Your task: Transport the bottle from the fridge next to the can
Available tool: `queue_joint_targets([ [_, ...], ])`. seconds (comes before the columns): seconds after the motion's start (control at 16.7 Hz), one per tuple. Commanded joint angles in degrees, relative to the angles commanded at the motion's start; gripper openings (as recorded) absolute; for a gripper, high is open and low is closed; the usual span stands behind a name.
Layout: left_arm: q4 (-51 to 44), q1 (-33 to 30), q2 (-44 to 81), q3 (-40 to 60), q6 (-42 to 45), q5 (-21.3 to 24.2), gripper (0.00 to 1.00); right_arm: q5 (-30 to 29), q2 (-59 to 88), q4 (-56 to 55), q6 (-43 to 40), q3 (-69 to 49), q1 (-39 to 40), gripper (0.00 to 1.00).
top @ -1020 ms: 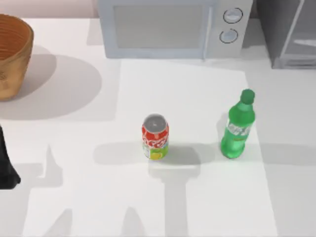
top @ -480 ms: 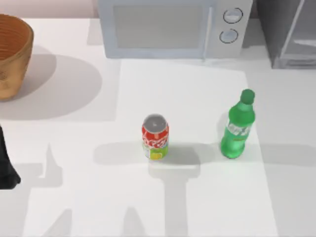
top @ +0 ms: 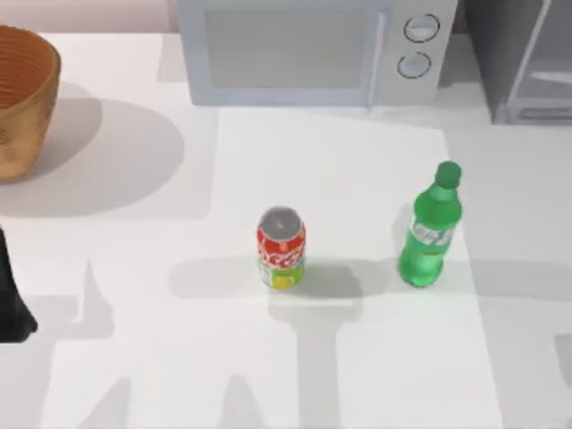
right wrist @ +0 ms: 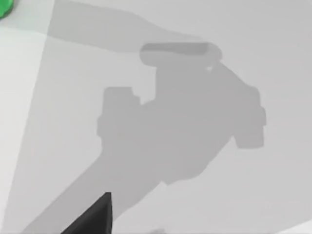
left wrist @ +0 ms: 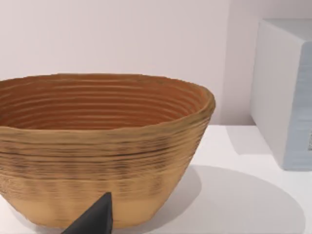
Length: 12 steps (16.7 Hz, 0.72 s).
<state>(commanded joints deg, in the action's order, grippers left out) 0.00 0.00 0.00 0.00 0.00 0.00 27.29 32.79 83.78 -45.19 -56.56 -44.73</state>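
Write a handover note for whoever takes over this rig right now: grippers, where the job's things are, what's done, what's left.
Left arm is parked at the table's left edge, near the wicker basket; its fingers can't be judged.
The bottle stands upright on the table, right of the can, with a gap between them, nothing holding it.
The fridge sits at the back right, beside the microwave.
Done: bottle appears out of the fridge, set by the can.
Left: probably nothing, unless it should stand closer.

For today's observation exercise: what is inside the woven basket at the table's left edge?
In the left wrist view, the basket's ribbed inner wall shows with nothing against it. Its near rim hides the bottom, and the top view cuts off most of the basket, so whether something lies low inside cannot be told.
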Motion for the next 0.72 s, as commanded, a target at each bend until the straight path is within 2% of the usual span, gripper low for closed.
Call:
queue_joint_targets([
  [0.36, 0.0, 0.0, 0.0, 0.0, 0.0, 0.0, 1.00, 15.9, 41.6, 0.3, -40.1, -11.2, -36.5, 1.00],
  [0.54, 0.0, 0.0, 0.0, 0.0, 0.0, 0.0, 1.00, 21.5, 56.7, 0.4, -55.6, -15.4, -48.7, 1.00],
  [0.72, 0.0, 0.0, 0.0, 0.0, 0.0, 0.0, 1.00, 25.2, 66.3, 0.5, -65.8, -18.1, -55.9, 1.00],
])
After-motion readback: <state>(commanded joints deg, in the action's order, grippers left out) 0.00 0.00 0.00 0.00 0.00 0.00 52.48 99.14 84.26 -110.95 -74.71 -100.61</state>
